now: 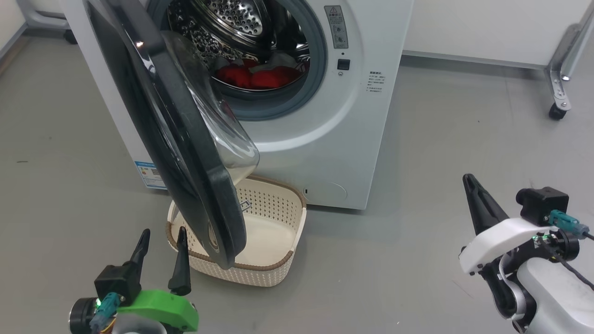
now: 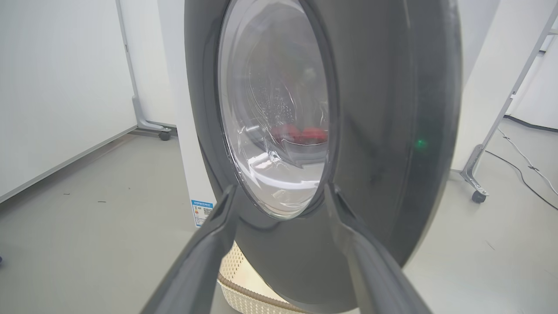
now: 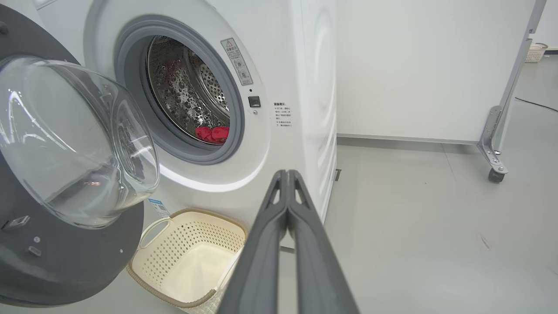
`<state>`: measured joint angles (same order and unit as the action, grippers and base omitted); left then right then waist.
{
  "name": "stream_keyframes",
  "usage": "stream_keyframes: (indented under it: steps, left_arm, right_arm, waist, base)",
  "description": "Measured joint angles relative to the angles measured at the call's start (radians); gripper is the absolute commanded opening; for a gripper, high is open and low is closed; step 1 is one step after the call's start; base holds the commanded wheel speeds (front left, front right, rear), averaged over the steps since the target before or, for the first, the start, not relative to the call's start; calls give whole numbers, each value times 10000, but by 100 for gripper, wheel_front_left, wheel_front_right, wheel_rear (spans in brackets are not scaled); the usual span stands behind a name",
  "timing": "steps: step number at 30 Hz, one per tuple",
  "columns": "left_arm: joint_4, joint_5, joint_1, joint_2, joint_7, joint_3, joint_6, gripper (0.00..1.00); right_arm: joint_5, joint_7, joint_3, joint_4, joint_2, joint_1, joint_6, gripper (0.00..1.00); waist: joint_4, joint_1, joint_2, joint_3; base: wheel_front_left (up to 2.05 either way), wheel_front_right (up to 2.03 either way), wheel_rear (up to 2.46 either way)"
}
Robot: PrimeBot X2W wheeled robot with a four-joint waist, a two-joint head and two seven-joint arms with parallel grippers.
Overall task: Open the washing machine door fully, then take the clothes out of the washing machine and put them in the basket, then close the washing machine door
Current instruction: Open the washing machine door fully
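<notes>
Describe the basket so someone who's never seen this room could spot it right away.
Find the big white washing machine. On the grey floor at its foot, partly under the open door, sits the basket. It is small, cream, perforated, with a brown rim, and empty.

One washing machine, one washing machine door, one basket, one left gripper and one right gripper. The clothes look like two red lumps, possibly more; hard to tell.

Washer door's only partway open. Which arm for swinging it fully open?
Left, probably. The open left gripper faces the washing machine door from outside, close by; the shut right gripper is well off to the right.
</notes>
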<state>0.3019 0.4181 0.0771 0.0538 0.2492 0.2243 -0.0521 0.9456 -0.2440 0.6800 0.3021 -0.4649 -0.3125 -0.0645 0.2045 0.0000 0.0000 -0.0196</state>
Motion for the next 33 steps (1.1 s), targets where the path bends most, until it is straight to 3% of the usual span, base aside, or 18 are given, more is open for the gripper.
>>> stream_keyframes:
  steps: [5,11,13,14,22,33]
  left_arm:
    - [-117,-105,-298,15,0,-77,50,100]
    - [-230,-199,-367,10,0,-205,132,100]
    - [-280,-240,-372,10,0,-272,134,100]
    - [-307,-242,-374,10,0,-293,134,100]
    - [-430,-401,-425,2,0,-389,222,100]
    - [-464,-414,-479,-17,0,-537,309,100]
  right_arm:
    - [-157,-82,-205,-203,0,772,-334,0]
    - [-428,-82,-589,-456,25,1448,-451,0]
    - [-616,-82,-683,-545,59,1649,-514,82]
    - [-794,-82,-744,-612,73,1737,-520,100]
    - [-1465,-81,-1760,-1386,364,2140,-533,100]
    - [-2203,-81,-2426,-1931,673,2929,-543,100]
  waist:
    - [-309,0,0,-111]
    - [-584,0,0,-132]
    - [-665,0,0,-131]
    - [-705,0,0,-127]
    - [-975,0,0,-38]
    - [-1004,0,0,-30]
  base:
    - [0,0,0]
    - [0,0,0]
    - [0,0,0]
    - [0,0,0]
    - [0,0,0]
    - [0,0,0]
